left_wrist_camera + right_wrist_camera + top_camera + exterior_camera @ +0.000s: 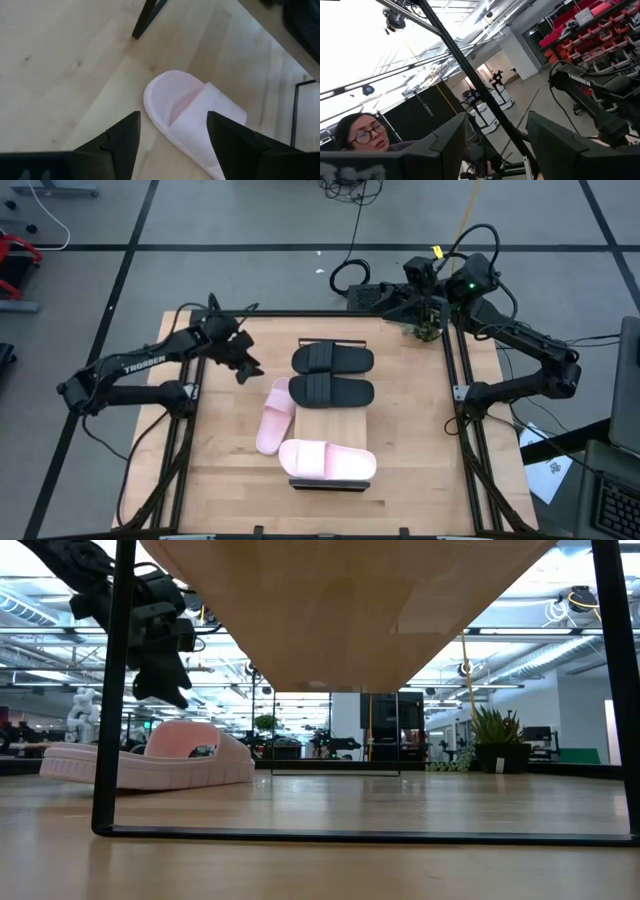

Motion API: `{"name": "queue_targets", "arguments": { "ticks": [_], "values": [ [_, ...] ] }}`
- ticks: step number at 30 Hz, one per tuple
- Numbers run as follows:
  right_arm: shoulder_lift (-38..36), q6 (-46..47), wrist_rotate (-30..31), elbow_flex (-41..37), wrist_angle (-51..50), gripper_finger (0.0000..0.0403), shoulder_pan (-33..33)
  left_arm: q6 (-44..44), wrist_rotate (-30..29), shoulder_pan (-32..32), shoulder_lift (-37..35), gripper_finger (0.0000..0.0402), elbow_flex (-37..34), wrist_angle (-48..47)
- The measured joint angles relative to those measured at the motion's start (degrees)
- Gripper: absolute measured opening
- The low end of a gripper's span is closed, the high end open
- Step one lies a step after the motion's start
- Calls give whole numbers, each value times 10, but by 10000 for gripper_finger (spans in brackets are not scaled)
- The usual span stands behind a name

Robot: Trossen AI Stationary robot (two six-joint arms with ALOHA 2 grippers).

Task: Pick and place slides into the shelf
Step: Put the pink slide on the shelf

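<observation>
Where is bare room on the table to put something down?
Free: the wide tabletop strip between the shelf and the right frame, and the near left corner. Crowded: the shelf with two black slides and one pink slide, and beside it the other pink slide under the open left claw.

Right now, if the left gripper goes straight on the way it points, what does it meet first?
Most likely the pink slide lying on the table beside the shelf: it sits just ahead of the open left gripper, though depth is hard to judge.

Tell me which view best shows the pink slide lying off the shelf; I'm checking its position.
The high view: the whole pink slide shows beside the shelf. The left wrist view shows one end, between the open left claw fingers; the low view shows its side; the right wrist view nothing.
</observation>
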Motion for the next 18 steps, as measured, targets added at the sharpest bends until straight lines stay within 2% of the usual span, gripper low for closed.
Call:
{"name": "queue_targets", "arguments": {
  "ticks": [5,8,12,18],
  "values": [
    [0,-4,21,0,0,196,0,34,31,23,12,227,0,-7],
    [0,-12,33,0,0,196,0,50,61,16,37,227,0,-6],
    [0,-11,43,0,0,196,0,73,66,5,77,227,0,-3],
    [0,-10,45,0,0,196,0,83,115,19,132,227,0,75]
  ]
}}
